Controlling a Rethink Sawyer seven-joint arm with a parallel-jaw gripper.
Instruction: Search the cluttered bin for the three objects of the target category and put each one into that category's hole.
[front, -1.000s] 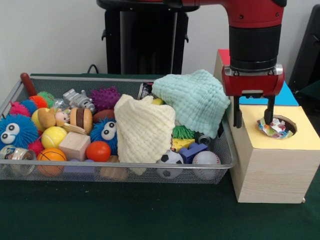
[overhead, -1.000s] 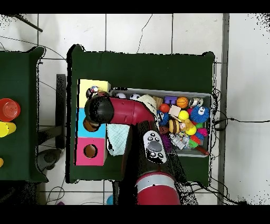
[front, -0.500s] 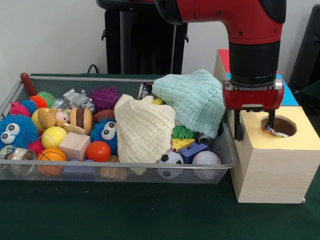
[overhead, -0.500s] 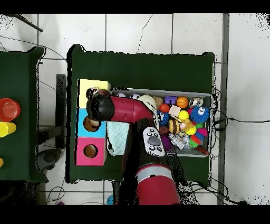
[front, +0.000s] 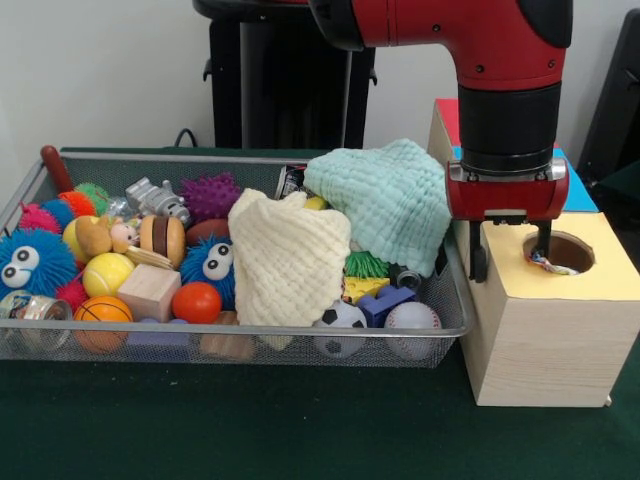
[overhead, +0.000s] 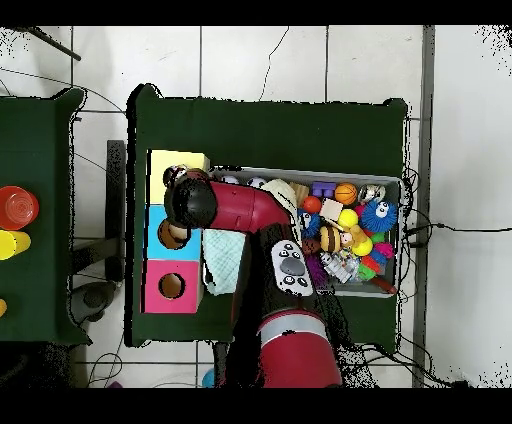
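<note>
My gripper (front: 508, 265) hangs open over the yellow-topped wood box (front: 600, 280), one finger (front: 541, 240) at the round hole (front: 560, 250) and the other outside the box's left side. The confetti cloth (front: 546, 264) lies down in the hole; only a small scrap shows at its rim. The cream waffle cloth (front: 290, 260) and the mint-green waffle cloth (front: 385, 200) lie on the toys at the right end of the wire bin (front: 250, 332). In the overhead view the wrist (overhead: 190, 203) hides the gripper and the hole; the mint cloth (overhead: 225, 260) shows beside the arm.
The bin holds several toys: blue fuzzy balls with eyes (front: 30, 262), an orange ball (front: 196, 301), a wood block (front: 148, 290), a baseball (front: 412, 320). Blue-topped (overhead: 158, 240) and red-topped (overhead: 172, 286) boxes stand in line behind the yellow one.
The confetti cloth, heaped on the hole's rim a second ago, has dropped into the hole. The gripper stays open above it; the arm's upper links have turned.
</note>
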